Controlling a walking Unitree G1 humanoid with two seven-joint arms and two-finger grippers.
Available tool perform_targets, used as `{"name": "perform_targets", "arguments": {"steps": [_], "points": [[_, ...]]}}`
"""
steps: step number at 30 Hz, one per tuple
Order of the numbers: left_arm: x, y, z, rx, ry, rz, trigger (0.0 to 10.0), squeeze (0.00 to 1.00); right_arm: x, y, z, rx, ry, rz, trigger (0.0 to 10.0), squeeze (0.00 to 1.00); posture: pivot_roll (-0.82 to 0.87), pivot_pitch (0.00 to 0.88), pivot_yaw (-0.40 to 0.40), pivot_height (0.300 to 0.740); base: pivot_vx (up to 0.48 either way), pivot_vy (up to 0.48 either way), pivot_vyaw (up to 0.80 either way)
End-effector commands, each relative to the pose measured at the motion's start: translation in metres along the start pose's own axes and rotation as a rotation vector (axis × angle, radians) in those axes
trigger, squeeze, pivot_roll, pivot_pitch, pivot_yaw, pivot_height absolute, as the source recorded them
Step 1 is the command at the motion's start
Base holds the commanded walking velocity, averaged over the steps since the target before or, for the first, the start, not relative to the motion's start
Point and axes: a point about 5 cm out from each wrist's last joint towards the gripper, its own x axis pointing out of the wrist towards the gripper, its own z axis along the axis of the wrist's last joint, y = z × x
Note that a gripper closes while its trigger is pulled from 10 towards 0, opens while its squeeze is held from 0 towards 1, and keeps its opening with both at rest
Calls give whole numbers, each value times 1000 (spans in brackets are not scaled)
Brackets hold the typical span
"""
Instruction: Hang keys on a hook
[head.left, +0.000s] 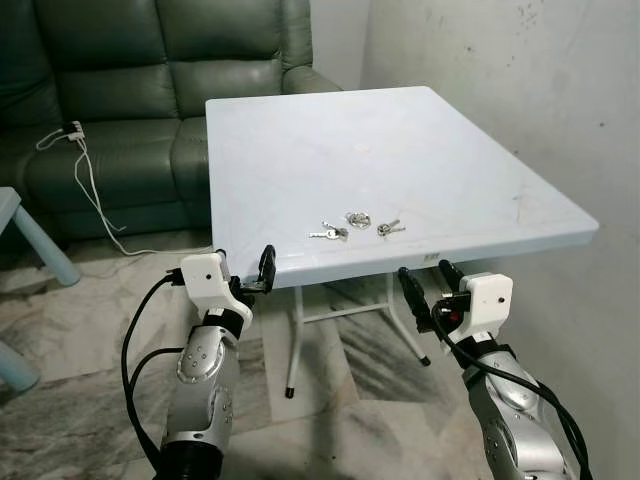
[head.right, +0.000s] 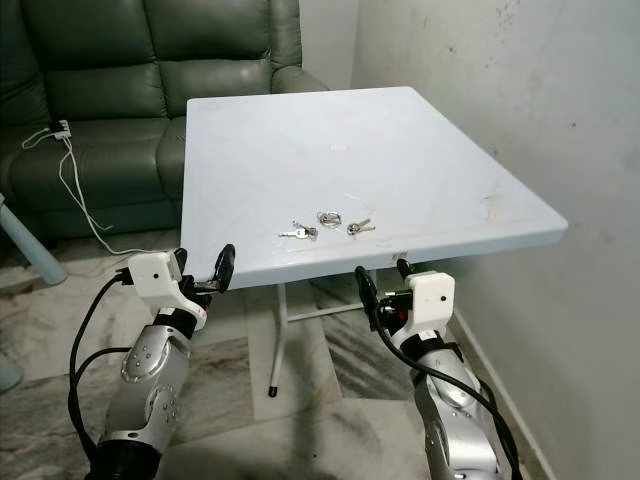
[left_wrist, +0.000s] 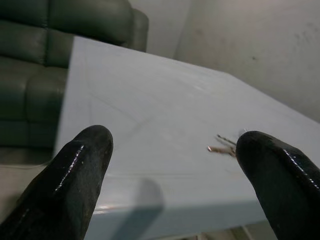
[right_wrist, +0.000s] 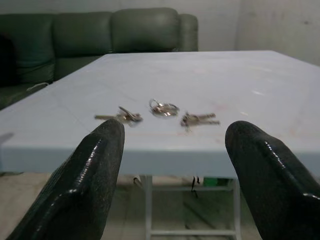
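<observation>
Keys (head.left: 357, 226) lie loose on the pale blue tabletop (head.left: 400, 130), close to its near edge and a little left of the middle of that edge. They sit in three small clusters in a short row: a silver key pair (head.left: 329, 233) toward the robot's left, a ring with keys (head.left: 358, 219) in the middle and slightly farther back, and another small key pair (head.left: 389, 228) toward the right. The clusters are near one another but whether they touch cannot be told.

The left gripper (head.left: 252, 277) hangs just at the tabletop's near left corner, a little above its level, its two black fingers spread apart and grasping nothing; in the left wrist view the fingers (left_wrist: 75, 175) frame the tabletop surface with a glimpse of the keys beside the far finger. The right gripper (head.left: 425, 290) hovers just above and in front of the near edge, short of the keys, its fingers likewise parted and empty. From the right wrist view the three clusters lie between the fingertips (right_wrist: 95, 170), beyond the edge.

A small dark mark sits on the tabletop's front edge (head.left: 430, 260) near the right gripper; it is too small to read. Behind the tabletop stands a dark green sofa (head.left: 150, 90) with a white cable (head.left: 90, 190) trailing from its seat to the marble floor (head.left: 330, 400). A plain wall (head.left: 520, 80) runs along the right.
</observation>
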Motion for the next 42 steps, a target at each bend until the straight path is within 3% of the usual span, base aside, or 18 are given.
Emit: {"name": "perform_targets", "arguments": {"steps": [1,11,42], "points": [[2,-5,1,3,2,-21,10000,0,0,-4,2,-1,-5,-21,10000,0,-70,0,-30,740,0,352,0],[4,-5,2,4,-1,-21,10000,0,0,-4,2,0,-7,-24,10000,0,-71,0,-28,740,0,352,0],[4,-5,1,13,3,5,10000,0,2,-3,2,-18,-1,-18,10000,0,-70,0,-28,740,28,0,0]]}}
